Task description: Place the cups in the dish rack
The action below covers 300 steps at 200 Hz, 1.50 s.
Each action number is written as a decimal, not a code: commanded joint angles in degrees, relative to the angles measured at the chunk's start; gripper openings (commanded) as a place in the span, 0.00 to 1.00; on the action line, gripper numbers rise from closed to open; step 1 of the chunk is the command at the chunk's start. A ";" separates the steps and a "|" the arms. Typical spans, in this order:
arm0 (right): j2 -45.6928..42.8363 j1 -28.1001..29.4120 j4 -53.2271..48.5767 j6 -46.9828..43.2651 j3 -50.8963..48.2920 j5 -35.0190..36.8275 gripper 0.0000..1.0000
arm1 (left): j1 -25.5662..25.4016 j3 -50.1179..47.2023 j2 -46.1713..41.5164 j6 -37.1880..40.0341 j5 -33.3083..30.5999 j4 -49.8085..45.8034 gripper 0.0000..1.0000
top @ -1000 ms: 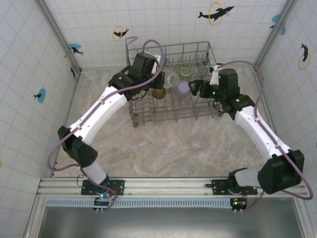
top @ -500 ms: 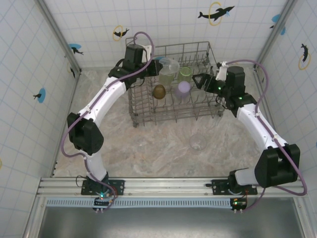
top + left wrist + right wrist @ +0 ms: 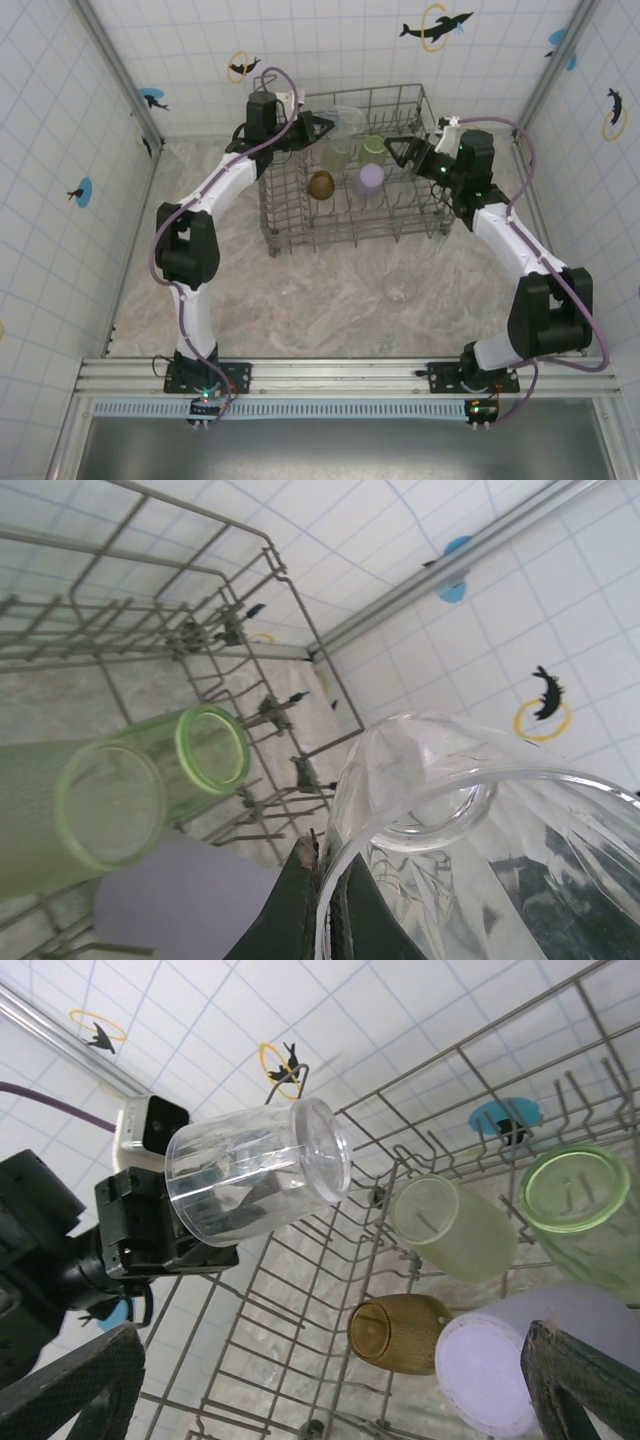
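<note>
counter [image 3: 320,300], marbled. dish rack [image 3: 300,238], far centre of counter, holding green cups [image 3: 374,148], amber cup [image 3: 321,185], lilac cup [image 3: 370,180]. left jaws clamped on clear cup [image 3: 342,120], held sideways over rack's far left. right jaws apart, over rack's right end. second clear cup [image 3: 399,287], on counter just near of rack.

White tiled walls [image 3: 330,50] with dolphin stickers [image 3: 432,26] enclose a marbled tabletop [image 3: 330,290].
</note>
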 commanded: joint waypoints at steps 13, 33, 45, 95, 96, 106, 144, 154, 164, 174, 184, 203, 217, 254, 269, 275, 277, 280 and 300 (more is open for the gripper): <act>3.53 -0.15 13.06 6.58 0.51 -3.51 1.00 | -0.34 0.08 1.20 -6.05 5.01 9.86 0.00; 6.43 0.02 18.48 10.46 1.34 -3.83 1.00 | -0.36 -0.57 1.40 -7.20 5.17 11.25 0.00; 8.28 0.58 21.36 12.39 2.11 -3.85 1.00 | -0.43 -1.74 1.13 -8.50 5.32 13.26 0.00; 15.78 2.02 36.17 23.93 4.42 -3.11 1.00 | -0.44 -5.43 0.82 -12.52 6.49 20.16 0.00; 15.93 2.08 36.45 24.16 4.48 -3.06 1.00 | -0.43 -5.57 0.75 -12.63 6.53 20.30 0.00; 17.34 2.30 38.52 26.30 5.15 -3.01 1.00 | -0.43 -6.51 0.44 -13.28 6.84 21.79 0.00; 22.06 3.34 43.74 33.61 7.82 -2.20 1.00 | -0.52 -7.91 -0.28 -13.52 6.94 23.69 0.00; 22.73 3.54 44.06 34.61 8.26 -1.38 1.00 | -0.52 -7.99 -0.20 -13.50 6.81 23.70 0.00; 23.15 3.89 43.85 35.28 8.62 -0.62 1.00 | -0.61 -7.99 -0.03 -13.59 6.79 23.90 0.00; 23.70 4.23 43.86 36.15 9.01 0.00 1.00 | -0.61 -7.99 0.14 -13.61 6.77 24.30 0.00; 24.13 4.44 43.93 37.19 9.32 0.64 1.00 | -0.69 -8.31 0.18 -13.81 6.74 24.95 0.00; 24.86 4.86 44.30 38.73 9.70 1.69 1.00 | -1.02 -8.48 0.37 -14.21 6.54 26.09 0.00; 25.59 5.23 44.98 40.18 10.26 2.20 1.00 | -1.32 -8.02 0.81 -14.13 6.84 26.15 0.00; 27.95 6.68 44.73 42.40 13.92 2.18 1.00 | -1.68 -8.73 1.15 -13.09 6.25 25.19 0.00; 28.53 6.97 45.09 43.85 14.12 2.91 1.00 | -1.83 -9.21 0.95 -12.56 5.99 25.06 0.00; 28.71 7.04 45.73 44.43 14.07 3.15 0.98 | -1.94 -9.31 0.87 -12.26 5.81 24.95 0.00; 28.78 7.12 45.96 44.60 14.04 3.27 0.97 | -1.93 -9.31 0.86 -12.18 5.75 24.87 0.00; 28.82 7.11 46.30 44.91 14.03 3.44 0.97 | -2.07 -9.31 0.90 -11.94 5.72 24.84 0.00; 29.03 7.30 46.61 45.83 13.94 4.23 0.88 | -2.20 -9.35 0.86 -10.51 5.35 23.55 0.00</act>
